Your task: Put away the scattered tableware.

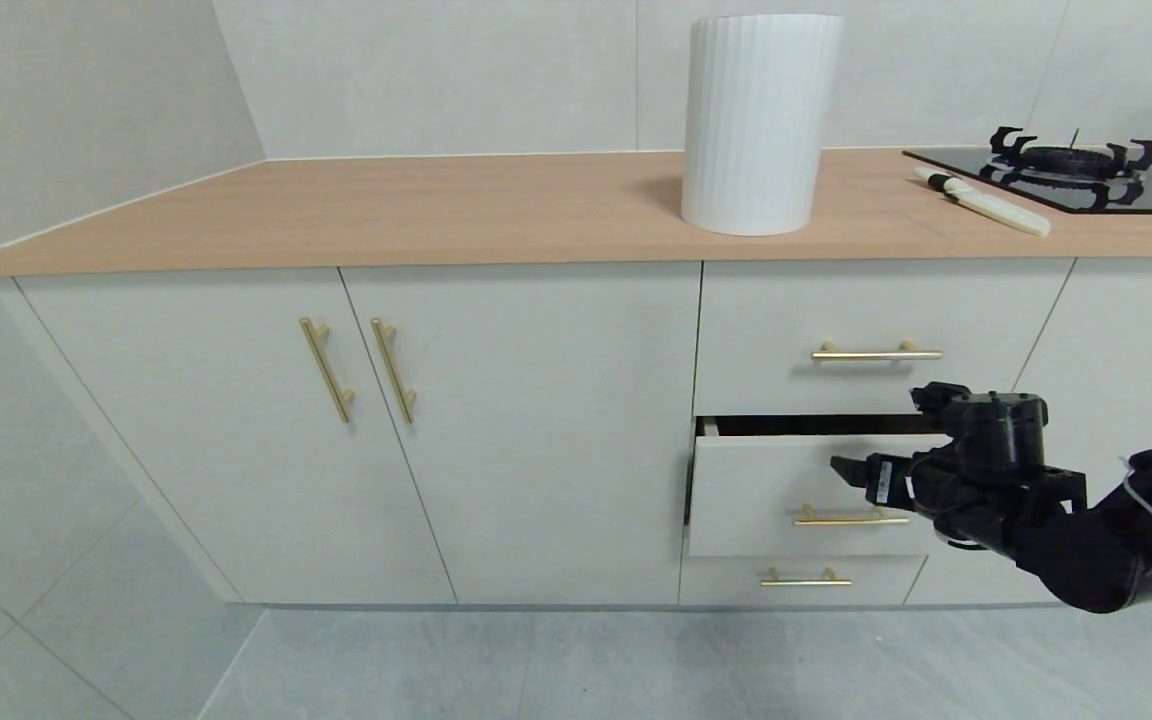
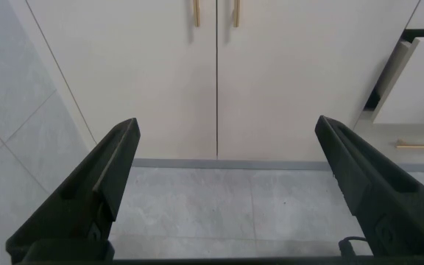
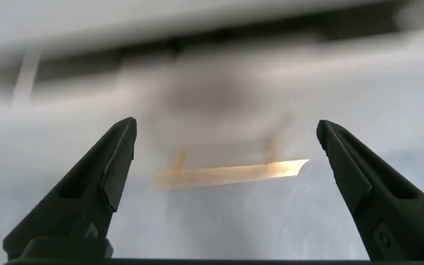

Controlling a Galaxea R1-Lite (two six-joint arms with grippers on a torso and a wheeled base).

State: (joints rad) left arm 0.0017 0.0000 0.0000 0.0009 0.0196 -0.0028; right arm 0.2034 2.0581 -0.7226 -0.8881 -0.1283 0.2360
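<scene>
The left gripper (image 2: 225, 125) hangs low over the grey floor tiles (image 2: 197, 213), facing the double cupboard doors (image 2: 216, 73). Its jaws are spread wide and hold nothing.

The right gripper (image 1: 881, 432) sits just in front of the middle drawer (image 1: 766, 490), which is pulled out a little, leaving a dark gap along its top. The wrist view shows these jaws wide apart too, with nothing between them and touching nothing. The drawer's brass handle (image 3: 227, 173) lies just beyond them, though it is blurred there.

The wooden counter (image 1: 436, 210) runs above the drawers. On it, well above and beyond the right gripper and a little to its right, lies a pale, slim utensil (image 1: 981, 200). It is probably a sheathed knife, but it is too small to tell for certain. It lies flat, just beside the near corner of the black hob (image 1: 1076, 175). A tall white ribbed canister (image 1: 758, 125) stands upright further left on the counter, apart from the utensil.
</scene>
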